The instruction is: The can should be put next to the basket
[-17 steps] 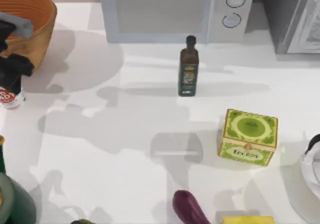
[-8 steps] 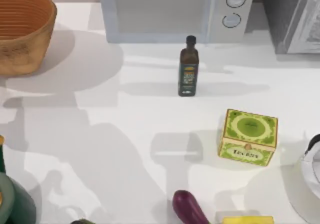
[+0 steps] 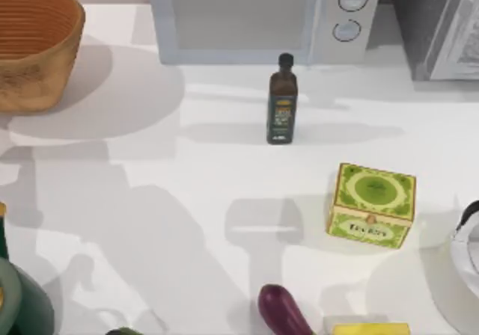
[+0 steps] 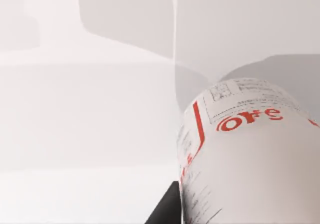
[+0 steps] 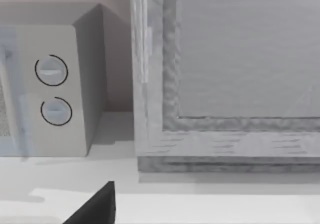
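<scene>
The white can (image 4: 250,154) with red lettering looms very close in the left wrist view, lying tilted across the picture above a white surface. One dark finger (image 4: 166,209) of my left gripper shows against its lower side, shut on it. The orange-tan wicker basket (image 3: 34,47) stands at the table's far left corner in the top view. In the right wrist view one dark finger (image 5: 95,206) of my right gripper pokes in low, facing the microwave (image 5: 50,84) and a grey cabinet (image 5: 225,74).
A microwave (image 3: 247,17) and a grey cabinet (image 3: 441,25) line the back. A dark bottle (image 3: 282,99) stands mid-table, a green box (image 3: 372,204) to the right. An eggplant (image 3: 283,310), a yellow block (image 3: 370,328) and a green round object (image 3: 19,305) sit at the front.
A second ago my left gripper stood on the can just below the basket at the left edge. Both have since left the top view; nothing else moved.
</scene>
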Robot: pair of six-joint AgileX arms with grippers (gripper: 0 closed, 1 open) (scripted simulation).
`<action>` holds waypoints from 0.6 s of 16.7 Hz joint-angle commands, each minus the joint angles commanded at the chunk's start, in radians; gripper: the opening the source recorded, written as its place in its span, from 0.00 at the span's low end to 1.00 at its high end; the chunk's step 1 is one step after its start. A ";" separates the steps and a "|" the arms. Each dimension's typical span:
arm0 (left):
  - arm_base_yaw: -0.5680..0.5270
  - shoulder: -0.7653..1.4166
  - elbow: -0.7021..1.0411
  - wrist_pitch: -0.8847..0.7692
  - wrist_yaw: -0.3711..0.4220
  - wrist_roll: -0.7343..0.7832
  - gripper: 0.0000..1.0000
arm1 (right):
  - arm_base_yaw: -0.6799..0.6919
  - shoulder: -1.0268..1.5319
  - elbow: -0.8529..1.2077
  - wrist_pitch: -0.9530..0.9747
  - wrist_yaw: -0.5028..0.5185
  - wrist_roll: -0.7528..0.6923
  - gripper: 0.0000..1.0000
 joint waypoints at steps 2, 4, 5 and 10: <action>-0.001 0.006 0.003 0.007 0.005 0.000 0.00 | 0.000 0.000 0.000 0.000 0.000 0.000 1.00; -0.001 0.006 0.003 0.007 0.005 0.000 0.00 | 0.000 0.000 0.000 0.000 0.000 0.000 1.00; -0.001 0.006 0.003 0.007 0.005 0.000 0.08 | 0.000 0.000 0.000 0.000 0.000 0.000 1.00; -0.001 0.006 0.003 0.007 0.005 0.000 0.45 | 0.000 0.000 0.000 0.000 0.000 0.000 1.00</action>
